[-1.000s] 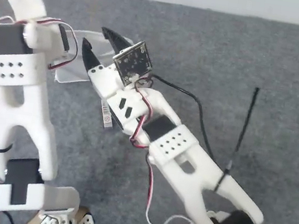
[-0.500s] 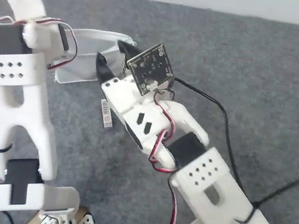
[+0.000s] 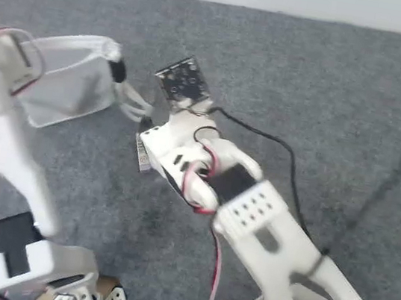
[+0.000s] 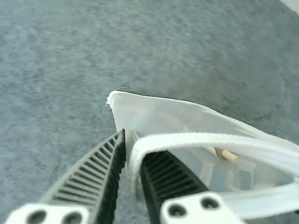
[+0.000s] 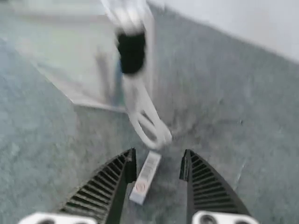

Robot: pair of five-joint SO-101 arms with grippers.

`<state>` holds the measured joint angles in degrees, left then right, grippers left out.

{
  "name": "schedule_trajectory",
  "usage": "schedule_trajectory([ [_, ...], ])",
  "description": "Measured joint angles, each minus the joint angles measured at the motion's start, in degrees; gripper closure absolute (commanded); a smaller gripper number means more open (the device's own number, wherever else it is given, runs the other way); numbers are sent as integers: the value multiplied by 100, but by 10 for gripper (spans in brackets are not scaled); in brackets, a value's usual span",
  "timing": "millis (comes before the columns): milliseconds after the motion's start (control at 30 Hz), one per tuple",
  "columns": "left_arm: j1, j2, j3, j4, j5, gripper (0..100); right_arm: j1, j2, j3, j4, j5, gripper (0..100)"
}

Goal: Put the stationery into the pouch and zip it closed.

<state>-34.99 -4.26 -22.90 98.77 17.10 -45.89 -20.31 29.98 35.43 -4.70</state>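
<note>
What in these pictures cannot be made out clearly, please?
Left wrist view: the pouch has a cloudy wall that hides all its contents but one wooden tip.
Right wrist view: the zip's state is unclear, as the pouch and its pull loop are blurred.
High view: the right gripper has its fingertips mostly hidden beneath its own wrist.

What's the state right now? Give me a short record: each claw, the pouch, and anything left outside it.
left claw: shut on the rim of the pouch
right claw: open, above the small white item
pouch: translucent white; a wooden pencil end shows inside
pull loop: white, hanging below the black slider, not gripped
small white item: lying on the grey carpet, outside the pouch
zip: cannot tell how far it is closed
</note>
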Motion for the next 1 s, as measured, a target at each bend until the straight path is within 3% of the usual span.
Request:
schedule_trajectory([
  [400,-369,0,-105,0,0,990,-264,2611,-1231,0,-501,842],
  [867,-369,0,-105,0,0,990,-273,4413,-2488,18,-519,842],
  [1000,-369,0,-105,0,0,990,-273,4862,-3068,527,-519,842],
])
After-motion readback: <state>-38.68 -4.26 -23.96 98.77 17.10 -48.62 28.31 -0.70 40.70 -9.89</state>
